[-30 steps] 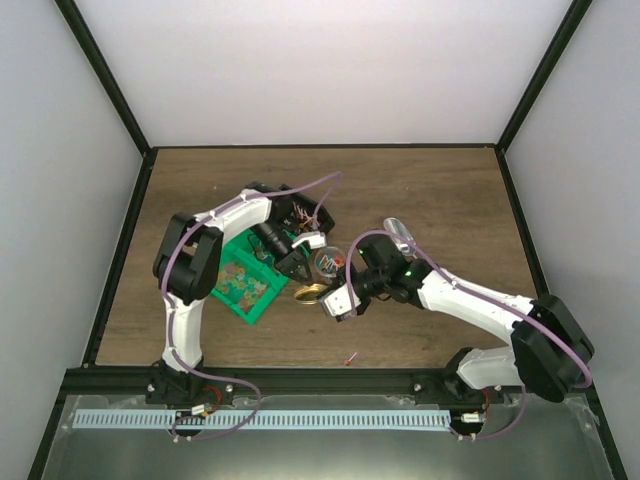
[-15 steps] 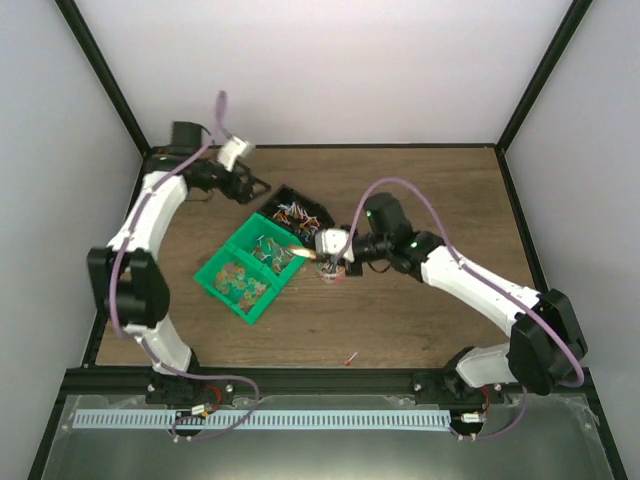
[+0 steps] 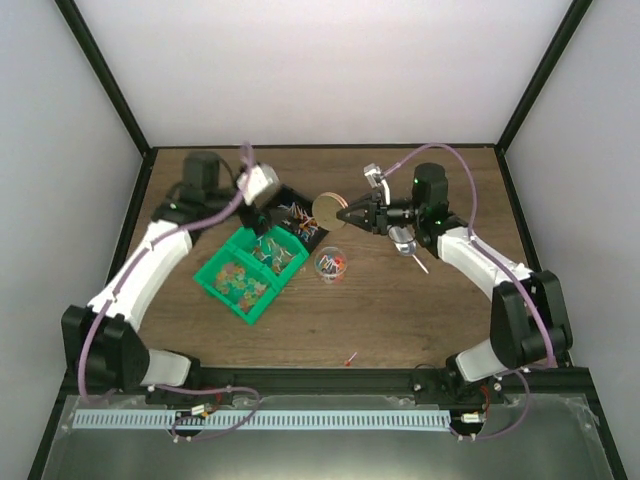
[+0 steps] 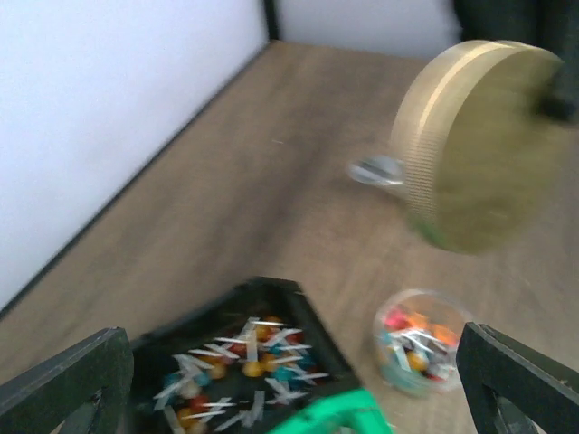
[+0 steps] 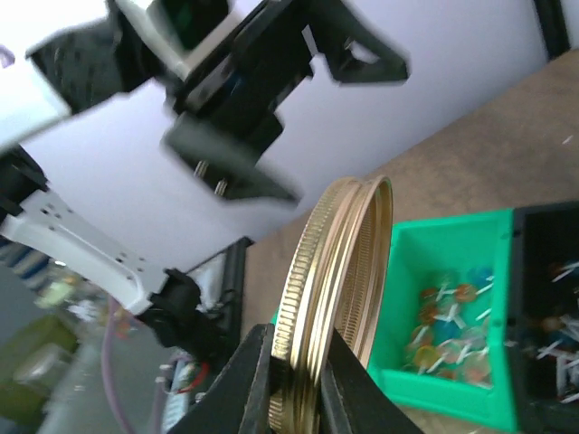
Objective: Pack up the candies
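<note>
The candies lie in three places: a small clear jar (image 3: 330, 264) (image 4: 421, 339), the black tray (image 3: 297, 214) (image 4: 242, 354) and the green tray (image 3: 250, 270) (image 5: 443, 303). My right gripper (image 3: 347, 213) (image 5: 298, 354) is shut on the rim of the gold lid (image 3: 326, 208) (image 5: 339, 280), holding it on edge in the air beside the black tray, up and back from the jar. My left gripper (image 3: 267, 210) (image 4: 291, 362) hangs open and empty over the black tray's left side, facing the lid (image 4: 475, 145). The jar stands uncovered.
A silver metal scoop (image 3: 405, 241) lies on the table under the right arm. One stray sweet (image 3: 350, 358) lies near the front edge. The green tray (image 4: 335, 420) butts against the black tray. Black frame rails edge the table.
My left gripper opened, swung away to the back left corner, then returned over the black tray. My right gripper carried the gold lid from beside the jar up and back.
</note>
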Robot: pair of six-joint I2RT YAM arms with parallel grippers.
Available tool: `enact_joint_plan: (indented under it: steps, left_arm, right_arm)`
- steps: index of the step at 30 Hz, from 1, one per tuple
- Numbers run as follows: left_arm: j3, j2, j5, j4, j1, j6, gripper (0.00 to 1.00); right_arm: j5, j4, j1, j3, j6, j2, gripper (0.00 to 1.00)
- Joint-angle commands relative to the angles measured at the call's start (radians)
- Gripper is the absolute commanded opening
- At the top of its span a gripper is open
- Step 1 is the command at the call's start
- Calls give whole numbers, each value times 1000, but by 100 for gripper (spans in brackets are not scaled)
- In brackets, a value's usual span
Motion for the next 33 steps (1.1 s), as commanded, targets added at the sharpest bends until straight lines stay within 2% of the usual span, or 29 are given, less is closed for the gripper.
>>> enact_joint_plan:
  steps: [1,4,6,12,17,25,33]
  left_arm:
    - [-200,-166,-35,175,-141,198,100]
    - [-299,-219,-121,307,-236,218,100]
    - [-303,-210,-147,335,-267,199,100]
    - [-299,-171,-136,283,-334,265,100]
    - [-278,-127,-197,320,-357,235,100]
    - [-211,-50,-210,252,-386,265,100]
    - [-195,-10,-245,251,-412,288,100]
  right_arm:
    - [-191,360,-35,-51,458,57,3]
    - [-218,422,-35,-55,554,103,3]
    - [-230,437,-36,-53,577,122,3]
    - [-246,498,-36,-51,650,172,2]
    - [-241,498,-36,-48,659,181,2]
    - [-231,479,-36,-47,650,188,2]
    - [-227,461,-36,-40,645,202,2]
